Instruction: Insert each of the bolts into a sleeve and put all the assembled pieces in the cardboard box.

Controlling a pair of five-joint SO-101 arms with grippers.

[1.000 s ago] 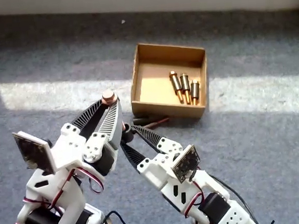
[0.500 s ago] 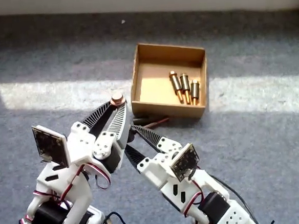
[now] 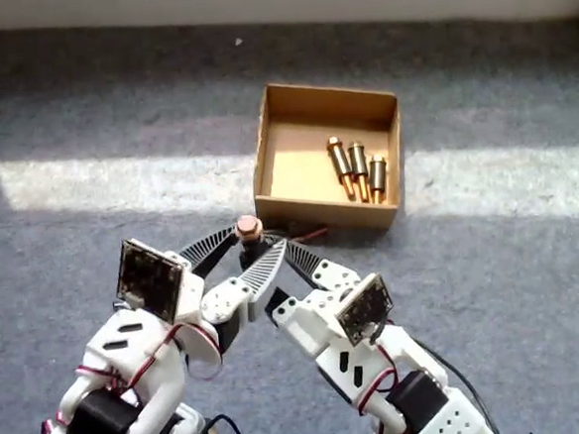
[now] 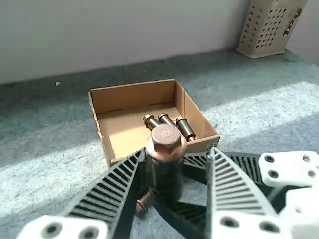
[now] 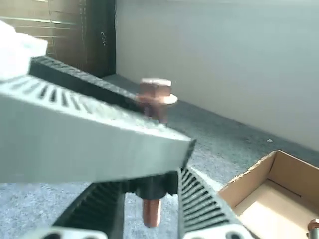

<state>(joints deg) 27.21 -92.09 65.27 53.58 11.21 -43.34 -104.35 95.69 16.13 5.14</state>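
Observation:
A copper bolt [image 3: 247, 227] stands upright with its hex head [image 4: 164, 140] on top, its shank inside a dark sleeve [image 4: 167, 179]. My right gripper [image 3: 273, 263] is shut on that sleeve [image 5: 152, 185], and the bolt's tip pokes out below. My left gripper [image 3: 259, 239] is around the bolt with its jaws wider than the bolt head. One finger [image 4: 124, 184] touches the bolt and the other [image 4: 224, 189] stands clear. The cardboard box [image 3: 260, 149] lies just beyond, holding three assembled pieces [image 3: 358, 168].
A loose bolt [image 3: 309, 235] with a dark sleeve beside it lies on the grey carpet against the box's near wall. A perforated basket [image 4: 269, 25] stands by the far wall. Open carpet lies to the left and right of the arms.
The left arm carried the bolt right and down to the right gripper, where it now sits in the sleeve. The left jaws, closed on the bolt before, now stand apart.

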